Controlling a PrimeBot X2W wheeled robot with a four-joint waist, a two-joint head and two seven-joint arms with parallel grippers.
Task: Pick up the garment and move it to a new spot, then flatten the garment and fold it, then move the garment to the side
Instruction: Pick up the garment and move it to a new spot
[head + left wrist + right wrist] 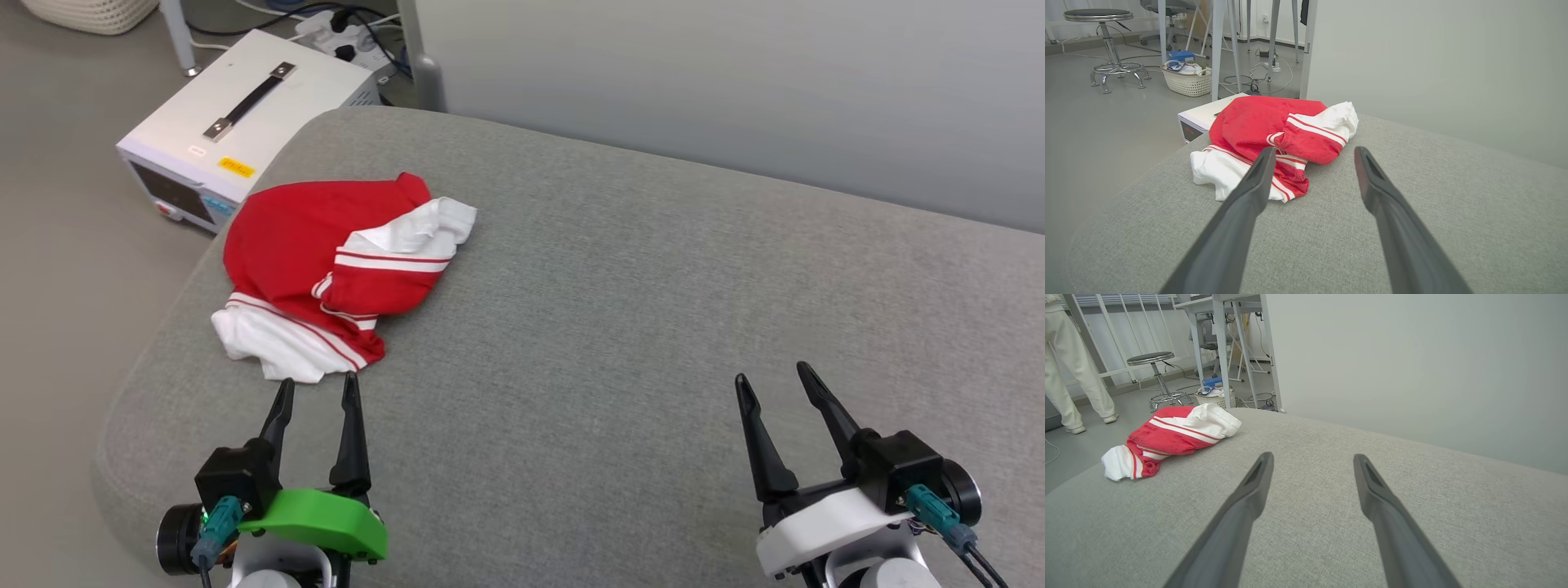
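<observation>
- Left gripper (319,380): fingers spread at a moderate gap, nothing between them. It sits well above the grey padded surface (620,286), tips pointing at the garment (302,245).
- In the left wrist view, the left gripper (1314,150) frames the heap's near edge. One finger (1249,192) overlaps the white hem in that view; it is not touching.
- Right gripper (772,374): same moderate spread, empty, over bare fabric at the near right and well apart from the garment. The right wrist view confirms the gap (1312,456).
- The garment is a crumpled heap at the far left of the surface, near its rounded edge. Red body is on top, with white sleeve fabric at the near side and the far right, and striped trim across the middle (1257,118). No lettering is visible.
- From the right wrist view, the garment (1167,435) lies far left.
- A white box with a black handle (245,114) stands on the floor just beyond the heap.
- Background: a woven basket (1188,79), a metal stool (1152,359), and a person's legs in pale trousers (1065,384).
</observation>
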